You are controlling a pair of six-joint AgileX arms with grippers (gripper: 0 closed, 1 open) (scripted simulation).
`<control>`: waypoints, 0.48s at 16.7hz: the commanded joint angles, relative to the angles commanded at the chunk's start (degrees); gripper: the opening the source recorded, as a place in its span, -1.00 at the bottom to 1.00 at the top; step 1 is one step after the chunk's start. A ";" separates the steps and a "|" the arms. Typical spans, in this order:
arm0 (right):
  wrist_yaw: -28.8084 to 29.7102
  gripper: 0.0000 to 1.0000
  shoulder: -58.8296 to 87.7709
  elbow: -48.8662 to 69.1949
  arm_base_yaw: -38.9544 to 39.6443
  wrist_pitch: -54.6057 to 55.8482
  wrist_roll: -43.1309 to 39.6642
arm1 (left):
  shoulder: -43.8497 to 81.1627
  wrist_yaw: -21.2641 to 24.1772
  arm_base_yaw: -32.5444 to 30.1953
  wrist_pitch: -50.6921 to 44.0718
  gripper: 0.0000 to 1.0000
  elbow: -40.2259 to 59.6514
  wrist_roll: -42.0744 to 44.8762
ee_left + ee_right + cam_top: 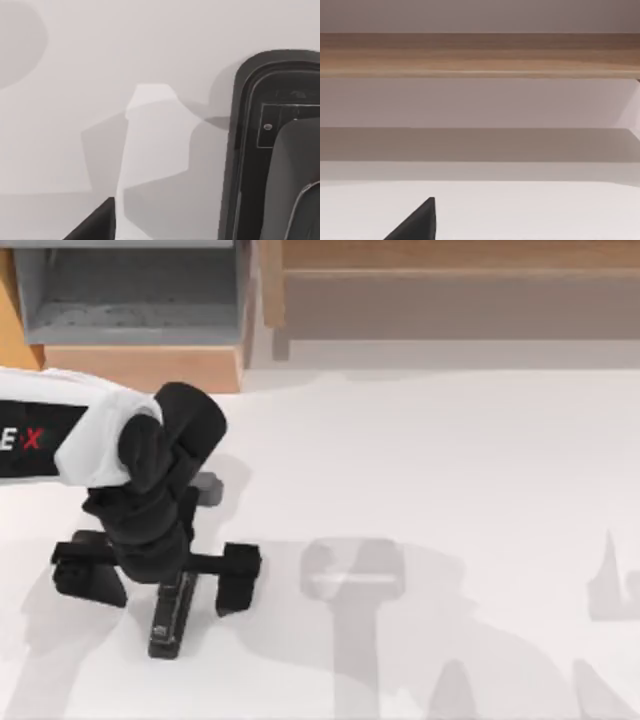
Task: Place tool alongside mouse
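The tool (168, 618) is a narrow black stapler-like piece lying flat on the white table near the front left, its long axis running front to back. My left gripper (165, 578) hovers right over its far end, open, with one finger (88, 575) on either side and well apart from it. In the left wrist view the tool (252, 150) shows its rounded end and faint grey markings. A small grey object (208, 488), which looks like the mouse, peeks out from behind the left arm just beyond the gripper, mostly hidden. My right arm stays parked.
A grey bin (130, 295) and wooden shelving (450, 290) stand along the back edge; the right wrist view faces a wooden ledge (480, 55). Soft arm shadows (352, 575) lie across the white tabletop (450, 460) at the middle and right.
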 joint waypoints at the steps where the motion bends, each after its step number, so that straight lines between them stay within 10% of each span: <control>1: 0.00 1.00 0.00 0.00 0.00 0.00 0.00 | 0.00 0.00 0.00 0.00 1.00 0.00 0.00; 8: 0.00 1.00 0.00 0.00 0.00 0.00 0.00 | 0.00 0.00 0.00 0.00 0.10 0.00 0.00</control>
